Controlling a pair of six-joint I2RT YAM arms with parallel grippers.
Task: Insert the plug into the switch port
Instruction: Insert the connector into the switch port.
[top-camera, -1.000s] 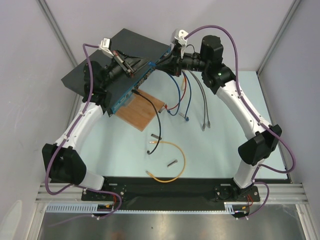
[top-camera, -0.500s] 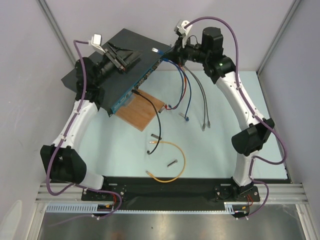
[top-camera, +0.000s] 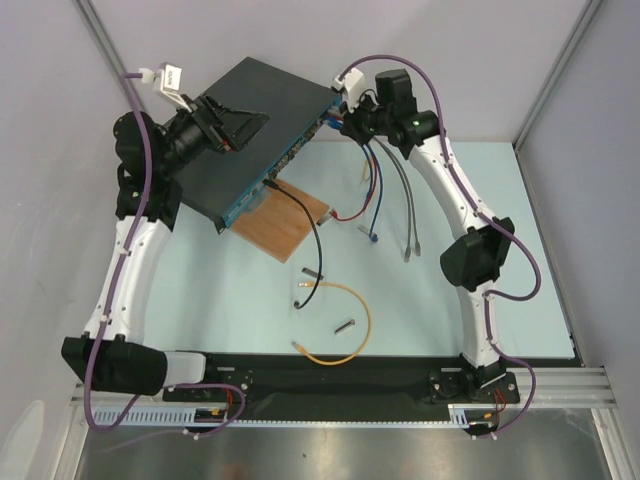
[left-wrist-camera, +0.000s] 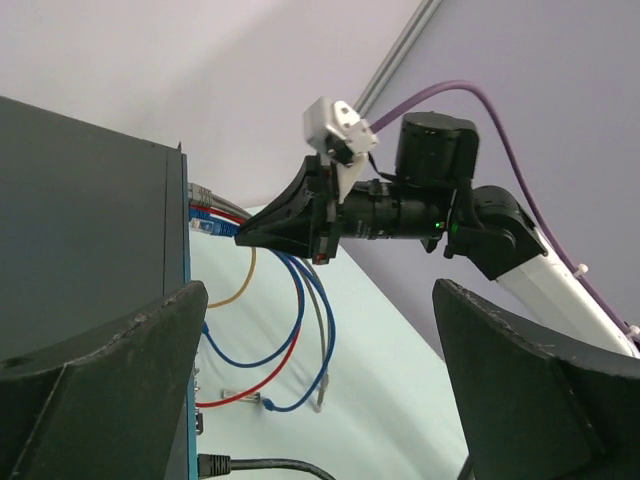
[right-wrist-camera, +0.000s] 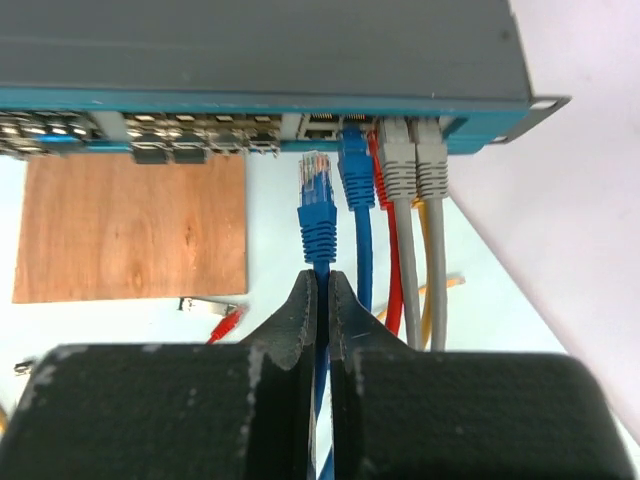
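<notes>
Plug (right-wrist-camera: 316, 195), blue, is pinched at its cable by my right gripper (right-wrist-camera: 322, 285), nose just short of the switch (right-wrist-camera: 250, 40) and lined on a port (right-wrist-camera: 322, 122) beside the seated cables (right-wrist-camera: 400, 200), while my left gripper (left-wrist-camera: 318, 300) gapes wide over the switch, drawing back after letting go of the plug.

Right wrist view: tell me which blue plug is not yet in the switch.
The left blue plug, on the cable the right gripper pinches: its tip stops short of the switch; the right blue plug is seated.

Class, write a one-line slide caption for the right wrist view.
Right hand grips a blue cable, its plug just short of the switch ports.
</notes>
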